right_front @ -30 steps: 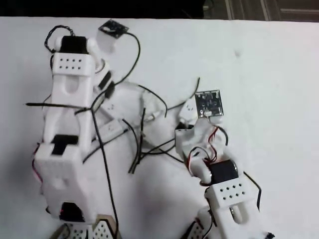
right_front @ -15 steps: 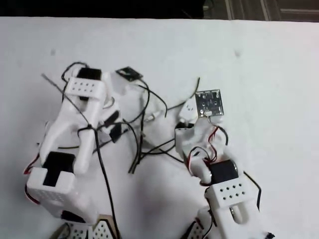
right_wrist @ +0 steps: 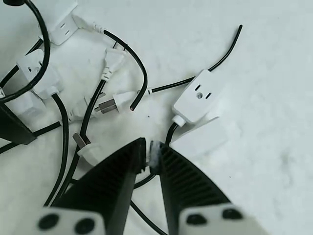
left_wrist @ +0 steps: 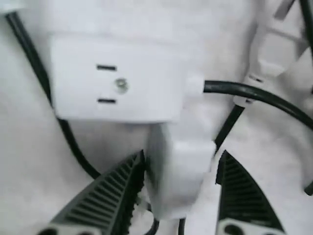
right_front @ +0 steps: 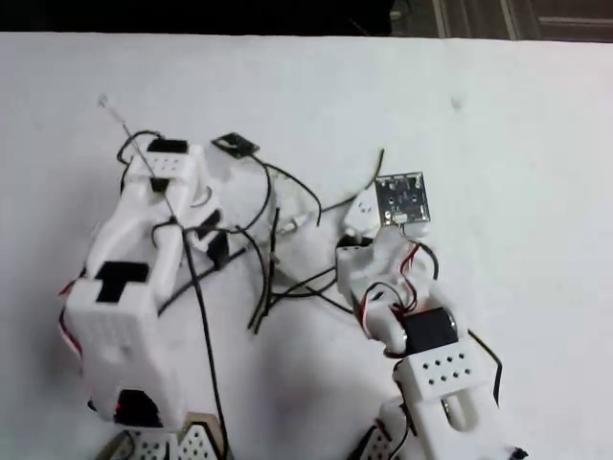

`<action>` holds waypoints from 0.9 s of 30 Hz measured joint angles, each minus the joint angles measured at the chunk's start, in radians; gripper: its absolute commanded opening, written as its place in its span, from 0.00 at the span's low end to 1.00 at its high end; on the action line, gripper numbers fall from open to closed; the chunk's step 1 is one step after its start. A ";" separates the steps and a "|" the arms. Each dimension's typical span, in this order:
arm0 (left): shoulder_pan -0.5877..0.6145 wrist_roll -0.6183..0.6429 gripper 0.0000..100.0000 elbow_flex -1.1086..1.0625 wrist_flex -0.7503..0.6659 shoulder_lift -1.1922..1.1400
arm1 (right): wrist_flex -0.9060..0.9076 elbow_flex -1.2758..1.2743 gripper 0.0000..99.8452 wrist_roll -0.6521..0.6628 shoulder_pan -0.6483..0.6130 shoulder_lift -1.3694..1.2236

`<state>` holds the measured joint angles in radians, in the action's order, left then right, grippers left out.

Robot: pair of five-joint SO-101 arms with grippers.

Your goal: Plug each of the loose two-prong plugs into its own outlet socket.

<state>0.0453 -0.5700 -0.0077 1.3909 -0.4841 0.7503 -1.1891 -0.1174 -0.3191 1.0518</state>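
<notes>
A white outlet socket (left_wrist: 117,81) with two slots lies on the white table. Right beside it is a white plug (left_wrist: 178,171), and my left gripper (left_wrist: 178,196) is open around that plug, one black finger (left_wrist: 112,196) to each side. In the high view the left gripper (right_front: 215,244) sits in the tangle of black cords (right_front: 273,278). My right gripper (right_wrist: 148,149) is shut with nothing in it, hovering near another white socket (right_wrist: 198,100); the high view puts it (right_front: 356,222) mid-table. A loose two-prong plug (right_wrist: 110,105) lies close by.
More white plugs (right_wrist: 113,61) and sockets (right_wrist: 61,22) lie among the looping black cords (right_wrist: 63,142). A thin cable (right_front: 124,120) sticks up beside the left arm. The table (right_front: 517,144) is bare white to the right and at the back.
The left arm has drawn its wrist back toward the near side and folded up, its gripper staying in the cord tangle. The right arm has not moved.
</notes>
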 measured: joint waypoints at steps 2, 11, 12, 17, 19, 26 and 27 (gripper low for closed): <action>0.015 -0.006 0.23 0.080 0.048 -0.063 | 0.000 0.000 0.02 0.000 0.000 0.000; 0.035 -0.011 0.02 0.287 0.160 -0.189 | 0.000 0.000 0.02 0.000 0.000 0.000; 0.035 -0.011 0.02 0.288 0.167 -0.189 | 0.000 0.000 0.02 0.000 0.000 0.000; 0.038 -0.012 0.02 0.288 0.222 -0.173 | 0.000 0.000 0.02 0.000 0.000 0.000; 0.040 -0.012 0.02 0.288 0.256 -0.137 | 0.000 0.000 0.02 0.000 0.000 0.000; 0.041 -0.012 0.02 0.262 0.368 0.041 | 0.000 0.000 0.02 0.000 0.000 0.000; 0.041 -0.012 0.02 0.235 0.368 0.071 | 0.000 0.000 0.02 0.000 0.000 0.000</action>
<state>0.0867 -0.5823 0.2271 1.7591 -0.4135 0.7503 -1.1891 -0.1174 -0.3191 1.0518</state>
